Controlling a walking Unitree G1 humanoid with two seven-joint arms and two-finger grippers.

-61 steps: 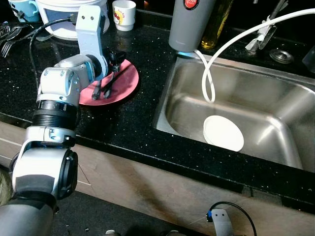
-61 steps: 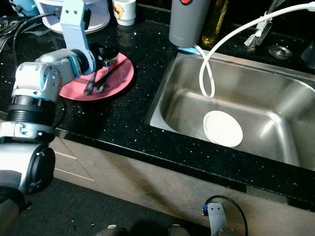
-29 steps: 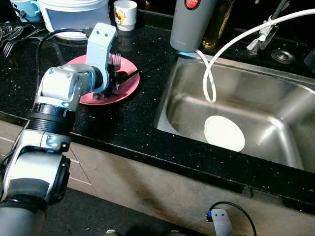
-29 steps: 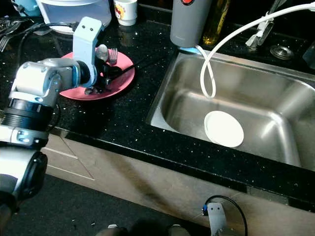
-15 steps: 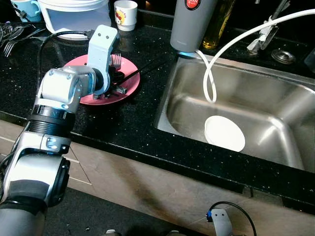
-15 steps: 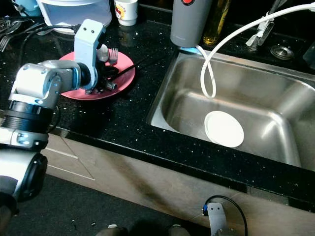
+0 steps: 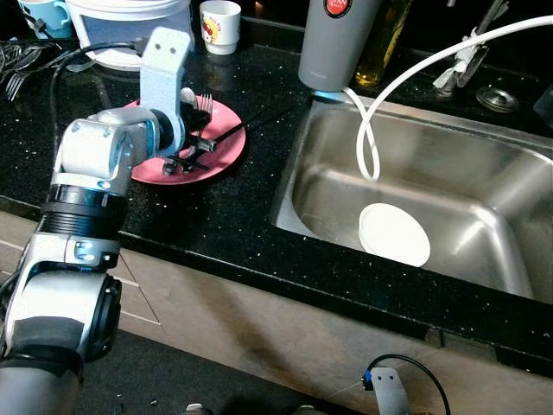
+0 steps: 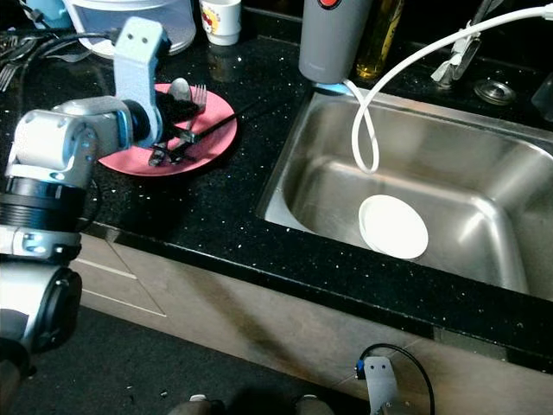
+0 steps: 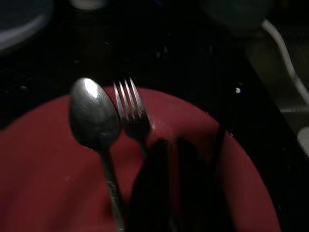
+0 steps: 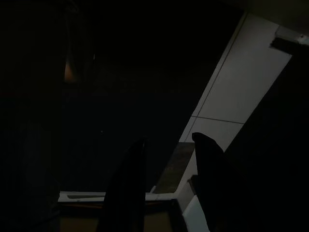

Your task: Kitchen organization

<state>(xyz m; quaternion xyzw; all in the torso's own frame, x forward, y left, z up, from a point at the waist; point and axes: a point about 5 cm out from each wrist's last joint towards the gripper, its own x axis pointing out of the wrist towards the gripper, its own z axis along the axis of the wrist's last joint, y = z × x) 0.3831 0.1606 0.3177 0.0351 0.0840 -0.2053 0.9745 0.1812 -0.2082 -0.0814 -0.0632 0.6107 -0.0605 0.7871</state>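
A pink plate lies on the black counter left of the sink. A spoon and a fork rest side by side on it, heads towards the back wall. A thin dark utensil lies across the plate's right rim. My left gripper hovers low over the plate, its black fingers close together, and the fork's handle runs under them. Whether they grip it cannot be made out. My right gripper hangs in the dark with its fingers apart and nothing between them.
The steel sink holds a white plate, and a white hose loops into it. A grey canister stands at the sink's back left corner. A mug, a white container and loose forks line the back.
My left wrist has shifted a little over the plate. The spoon, fork and dark utensil stay where they were.
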